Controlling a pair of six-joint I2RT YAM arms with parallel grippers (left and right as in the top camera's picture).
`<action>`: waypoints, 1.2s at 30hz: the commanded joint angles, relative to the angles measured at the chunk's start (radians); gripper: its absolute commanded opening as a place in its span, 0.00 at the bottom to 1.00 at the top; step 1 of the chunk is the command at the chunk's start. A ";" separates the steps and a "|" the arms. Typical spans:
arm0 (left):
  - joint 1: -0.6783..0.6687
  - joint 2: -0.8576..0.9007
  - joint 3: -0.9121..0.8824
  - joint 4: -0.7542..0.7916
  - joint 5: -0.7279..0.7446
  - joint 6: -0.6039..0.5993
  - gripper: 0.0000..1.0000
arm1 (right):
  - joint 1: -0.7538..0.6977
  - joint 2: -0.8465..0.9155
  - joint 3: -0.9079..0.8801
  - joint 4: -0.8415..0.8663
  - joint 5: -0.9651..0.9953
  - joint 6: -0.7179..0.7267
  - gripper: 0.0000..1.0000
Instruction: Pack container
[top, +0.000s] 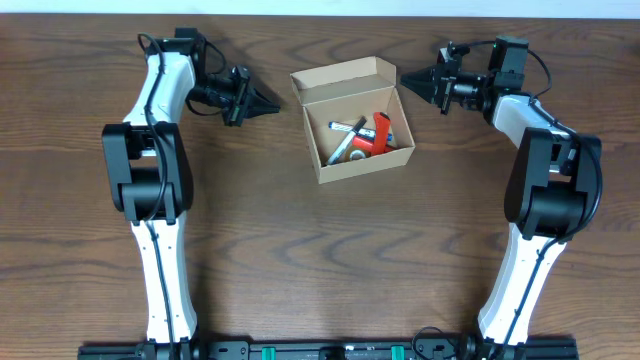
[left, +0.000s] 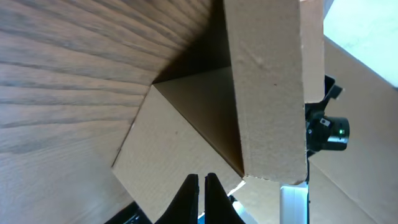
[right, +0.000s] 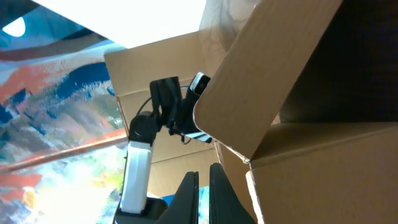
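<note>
Box (top: 366, 164): mid tabletop (top: 300, 250), open, flap (top: 343, 78) raised at far side.
Left claw (top: 270, 106): closed, empty, just left of box.
Right claw (top: 408, 78): closed, empty, near box's far right corner; contact cannot be told.
Handling, judged: light, thin cardboard. Walls fairly stiff but crush under hard pinch. Flap hinges freely.
Hold point: flap's free edge or side-wall rim.
Contents: markers (top: 345, 130), red item (top: 379, 133), identity unclear.
Both wrist views: cardboard close up, interior hidden.
</note>
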 joint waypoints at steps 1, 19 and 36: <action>-0.037 0.006 0.013 0.039 0.084 0.008 0.06 | -0.008 0.003 0.003 0.003 0.004 0.030 0.01; -0.103 0.074 0.013 0.156 0.181 -0.092 0.06 | -0.040 0.003 0.003 -0.011 0.006 0.032 0.01; -0.089 0.074 0.013 0.301 0.211 -0.209 0.06 | -0.087 0.039 0.003 -0.274 0.118 -0.124 0.01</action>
